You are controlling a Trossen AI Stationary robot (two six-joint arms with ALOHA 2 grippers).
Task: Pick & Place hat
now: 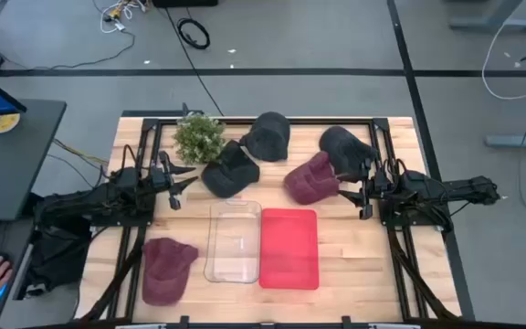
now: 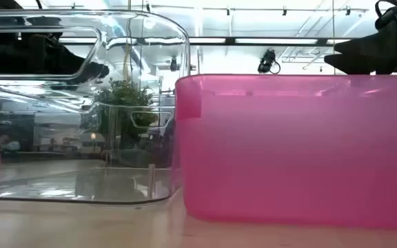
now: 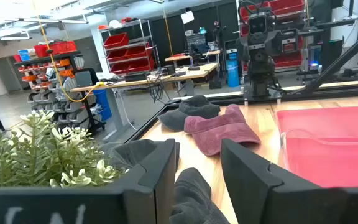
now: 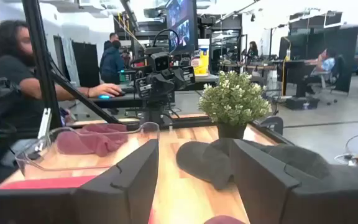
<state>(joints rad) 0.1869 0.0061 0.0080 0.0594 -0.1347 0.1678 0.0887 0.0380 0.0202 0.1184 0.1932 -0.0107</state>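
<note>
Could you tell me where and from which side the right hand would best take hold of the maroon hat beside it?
Probably the soft crown of the maroon hat, from above. It lies flat and slumped on the table, so the cloth should bunch between the fingers. The open right hand sits higher than it; a dark hat crowds its far side.

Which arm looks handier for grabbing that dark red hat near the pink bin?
Probably the right: its open gripper sits beside the maroon hat, while the left gripper faces a dark hat.

Hats and bins on the counter (image 1: pixel 400 274)
Two bins side by side at centre; plant (image 1: pixel 198 136) and four hats beyond; one hat (image 1: pixel 165 269) near left.
</note>
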